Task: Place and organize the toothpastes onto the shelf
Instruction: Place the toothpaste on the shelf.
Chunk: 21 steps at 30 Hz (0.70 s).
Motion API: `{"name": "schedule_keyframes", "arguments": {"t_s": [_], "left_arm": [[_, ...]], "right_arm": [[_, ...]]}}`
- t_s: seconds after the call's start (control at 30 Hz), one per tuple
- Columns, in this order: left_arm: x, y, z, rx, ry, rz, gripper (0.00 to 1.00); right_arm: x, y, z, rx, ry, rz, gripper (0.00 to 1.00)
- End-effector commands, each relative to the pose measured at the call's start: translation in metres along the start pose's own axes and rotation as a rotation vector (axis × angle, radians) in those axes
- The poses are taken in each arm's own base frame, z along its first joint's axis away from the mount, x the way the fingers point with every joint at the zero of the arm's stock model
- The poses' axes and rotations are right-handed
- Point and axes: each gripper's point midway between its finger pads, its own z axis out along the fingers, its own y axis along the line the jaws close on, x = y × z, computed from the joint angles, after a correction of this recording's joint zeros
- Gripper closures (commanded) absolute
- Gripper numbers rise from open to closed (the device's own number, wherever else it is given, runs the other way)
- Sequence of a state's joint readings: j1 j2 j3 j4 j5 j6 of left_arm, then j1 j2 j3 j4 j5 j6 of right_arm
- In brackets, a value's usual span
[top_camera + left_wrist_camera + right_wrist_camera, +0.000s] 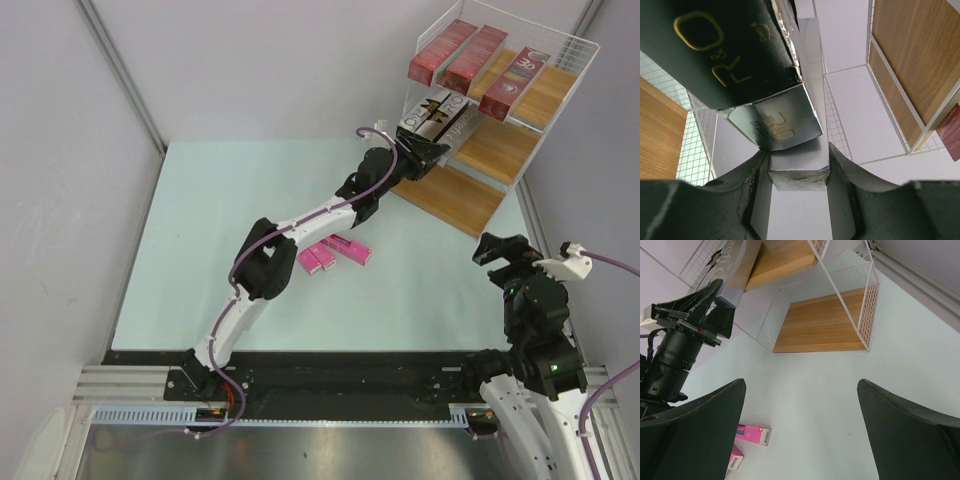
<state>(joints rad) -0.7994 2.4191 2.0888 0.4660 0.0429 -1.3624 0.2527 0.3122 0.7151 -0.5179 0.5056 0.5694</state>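
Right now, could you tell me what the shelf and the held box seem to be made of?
The shelf is thin white wire mesh, probably painted metal. Its boards look like light matte wood or wood-look laminate, with grain showing. The box looks like glossy silvery cardboard, judging by its folded end flaps and reflections.

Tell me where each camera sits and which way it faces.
Top external: above and behind the arms, looking down on the table and shelf; both arms show.
Left wrist: on the left gripper, facing into the shelf; its fingers clamp a silver-grey carton.
Right wrist: on the right gripper, looking across the table at the shelf; its open fingers frame the view.
Shared: top and right wrist both show the pink cartons and the left gripper.
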Motion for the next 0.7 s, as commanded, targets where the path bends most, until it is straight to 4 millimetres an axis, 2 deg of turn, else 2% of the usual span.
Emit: {"name": "schedule_keyframes", "arguments": {"t_s": [0.0, 0.13, 0.27, 0.3, 0.43, 0.67], "left_arm": [[-0.008, -0.03, 0.004, 0.059, -0.036, -0.015, 0.56], [-0.006, -0.033, 0.003, 0.073, -0.023, 0.022, 0.45], [-0.004, -0.038, -0.002, 0.079, -0.01, 0.062, 0.23], [-0.006, -0.045, -0.004, 0.09, -0.016, 0.068, 0.19], [-0.007, -0.048, -0.009, 0.101, -0.017, 0.105, 0.0], [0.0, -0.065, -0.021, 0.196, 0.019, 0.152, 0.0]], "right_arm": [[-0.021, 0.003, -0.008, -0.01, -0.052, 0.013, 0.0], [-0.021, 0.005, -0.01, -0.021, -0.049, 0.015, 0.0], [-0.018, 0.008, -0.009, -0.034, -0.033, 0.013, 0.0], [-0.017, 0.008, -0.009, -0.034, -0.03, 0.012, 0.0], [-0.015, 0.009, -0.008, -0.037, -0.02, 0.01, 0.0], [-0.01, 0.01, -0.005, -0.035, -0.002, 0.004, 0.0]]}}
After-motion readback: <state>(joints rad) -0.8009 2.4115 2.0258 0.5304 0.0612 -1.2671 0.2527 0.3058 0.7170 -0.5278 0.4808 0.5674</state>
